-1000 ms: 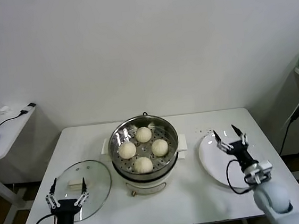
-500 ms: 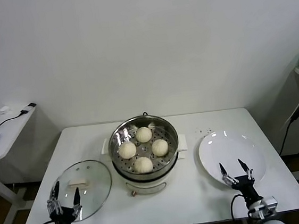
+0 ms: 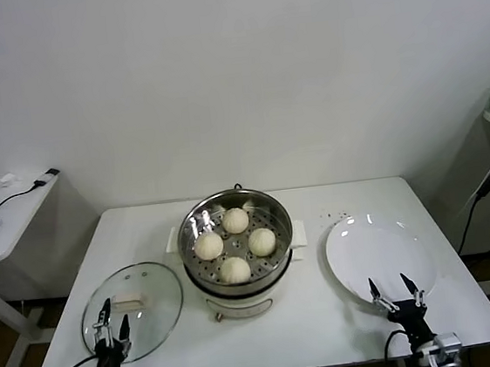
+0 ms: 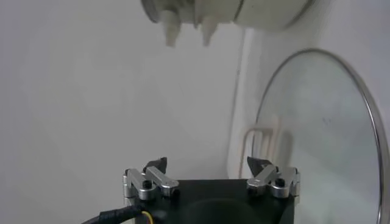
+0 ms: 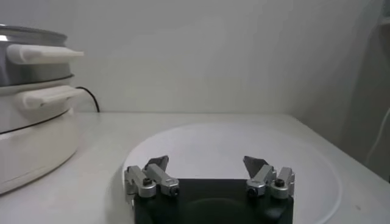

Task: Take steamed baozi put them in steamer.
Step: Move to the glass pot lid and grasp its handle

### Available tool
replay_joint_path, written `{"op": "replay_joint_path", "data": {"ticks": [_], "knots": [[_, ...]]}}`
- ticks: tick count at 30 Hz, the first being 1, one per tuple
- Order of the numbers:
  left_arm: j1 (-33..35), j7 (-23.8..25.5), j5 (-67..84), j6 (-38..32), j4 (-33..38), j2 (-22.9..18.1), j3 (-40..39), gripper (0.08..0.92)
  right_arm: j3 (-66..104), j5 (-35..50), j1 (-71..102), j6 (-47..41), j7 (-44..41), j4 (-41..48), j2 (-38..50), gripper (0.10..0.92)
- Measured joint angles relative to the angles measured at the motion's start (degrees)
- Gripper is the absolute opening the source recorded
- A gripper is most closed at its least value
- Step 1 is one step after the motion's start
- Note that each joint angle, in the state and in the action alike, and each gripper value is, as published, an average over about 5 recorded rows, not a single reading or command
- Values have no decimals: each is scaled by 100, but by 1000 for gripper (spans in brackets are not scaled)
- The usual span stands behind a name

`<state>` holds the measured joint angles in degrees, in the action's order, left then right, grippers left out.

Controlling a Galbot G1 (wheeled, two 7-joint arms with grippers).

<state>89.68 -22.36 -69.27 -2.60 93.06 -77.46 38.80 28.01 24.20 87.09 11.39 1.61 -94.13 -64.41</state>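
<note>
Both hands lower — white table, pale wall.

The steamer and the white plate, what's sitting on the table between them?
Nothing: in the head view only bare table separates the steamer, with its four baozi, from the empty white plate. A few dark specks lie farther back.

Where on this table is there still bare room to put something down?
The far left corner behind the glass lid is bare, as is the far right strip behind the white plate, apart from a few crumbs. The plate itself holds nothing. The middle is crowded: the steamer holds four baozi, with little spare room between them.
</note>
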Motion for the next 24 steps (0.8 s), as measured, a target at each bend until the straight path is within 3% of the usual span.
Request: {"op": "replay_joint_path", "data": {"ticks": [20, 24], "knots": [[-844, 10, -518, 286, -763, 117, -139, 823, 186, -76, 179, -77, 29, -183, -38, 823], [-930, 6, -531, 273, -902, 130, -168, 773, 191, -105, 194, -79, 29, -206, -53, 823]]}}
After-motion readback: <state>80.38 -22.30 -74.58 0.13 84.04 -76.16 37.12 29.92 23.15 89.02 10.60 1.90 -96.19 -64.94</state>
